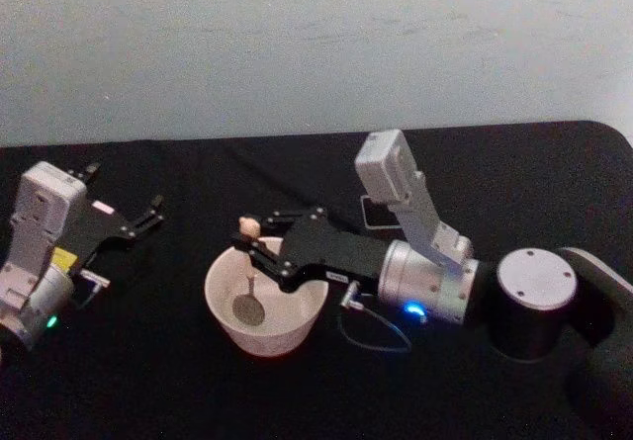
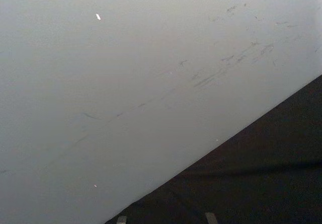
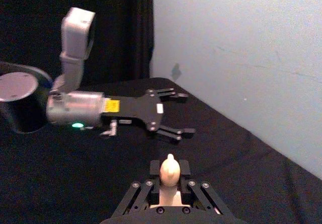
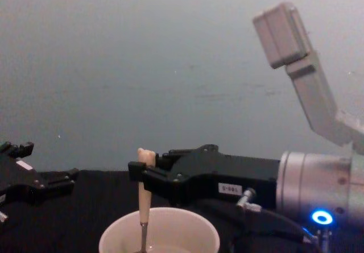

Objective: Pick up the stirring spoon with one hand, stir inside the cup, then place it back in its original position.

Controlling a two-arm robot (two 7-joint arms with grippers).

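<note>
1. The right end effector is clenched on the stirring spoon. It pinches the slim handle just under the bear-head top. In the right wrist view that pale top pokes up between the black fingers.
2. The spoon stands nearly upright, with its small bowl down inside the cup, close to the cup's floor. In the chest view the handle rises straight out of the cup's mouth at lower centre.
3. The wide cream-white cup sits on the black counter, just left of centre in the head view. The end effector reaches over its right rim from the right.
4. Behind the end effector is a silver wrist with a blue light, at centre right of the head view.
5. A small dark square holder sits just beyond the right arm, above centre. The arm's grey housing partly hides it.
6. The left end effector is at the left edge of the head view. Its fingers are spread and grasp nothing, and it is well apart from the cup.
7. A pale wall runs along the top of the frame.
</note>
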